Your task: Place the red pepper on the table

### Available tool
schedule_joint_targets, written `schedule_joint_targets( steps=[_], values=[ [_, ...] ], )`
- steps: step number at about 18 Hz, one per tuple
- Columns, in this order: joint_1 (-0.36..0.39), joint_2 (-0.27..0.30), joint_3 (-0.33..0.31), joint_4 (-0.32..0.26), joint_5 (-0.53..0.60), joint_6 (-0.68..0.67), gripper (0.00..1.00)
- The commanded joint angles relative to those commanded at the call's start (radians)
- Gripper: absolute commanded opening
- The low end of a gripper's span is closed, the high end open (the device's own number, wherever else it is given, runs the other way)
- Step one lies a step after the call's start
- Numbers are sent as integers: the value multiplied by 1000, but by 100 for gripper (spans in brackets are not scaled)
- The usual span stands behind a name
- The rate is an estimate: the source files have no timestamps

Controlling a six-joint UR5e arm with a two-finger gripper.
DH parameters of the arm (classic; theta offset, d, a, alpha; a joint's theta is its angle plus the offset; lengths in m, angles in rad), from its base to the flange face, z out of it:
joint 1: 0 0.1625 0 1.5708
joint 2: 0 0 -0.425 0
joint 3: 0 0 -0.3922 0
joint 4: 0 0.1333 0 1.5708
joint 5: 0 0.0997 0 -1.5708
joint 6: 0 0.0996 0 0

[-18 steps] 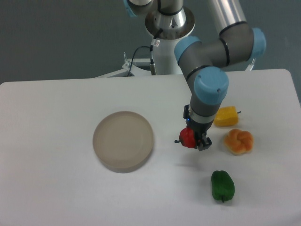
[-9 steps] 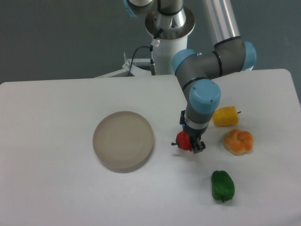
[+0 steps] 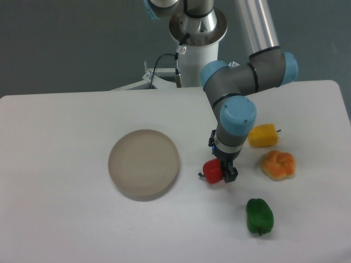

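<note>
The red pepper (image 3: 211, 171) is small and glossy, with its dark stem pointing left. It lies low at the white table (image 3: 66, 219), right of the round plate. My gripper (image 3: 221, 172) points down over it, and its fingers (image 3: 231, 174) stand around the pepper's right side. The gripper is shut on the pepper. I cannot tell whether the pepper touches the tabletop.
A round beige-grey plate (image 3: 143, 163) stands left of the gripper. A yellow pepper (image 3: 262, 135) and an orange-brown bread roll (image 3: 278, 164) lie to the right. A green pepper (image 3: 259, 216) lies in front, to the right. The robot base (image 3: 194, 49) stands at the back edge.
The gripper has moved left and down with the red pepper in it, closer to the tabletop and the plate.
</note>
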Motion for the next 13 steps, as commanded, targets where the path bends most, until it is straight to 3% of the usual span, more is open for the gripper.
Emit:
schedule_joint_targets(
  steps=[5,10,12,13],
  values=[
    [18,86,14,-40,5,-2,100],
    [35,132,100,-211,14,14,100],
    [61,150,165,-325,21,17,100],
    [69,161,170,-348,49,31,100]
  ],
)
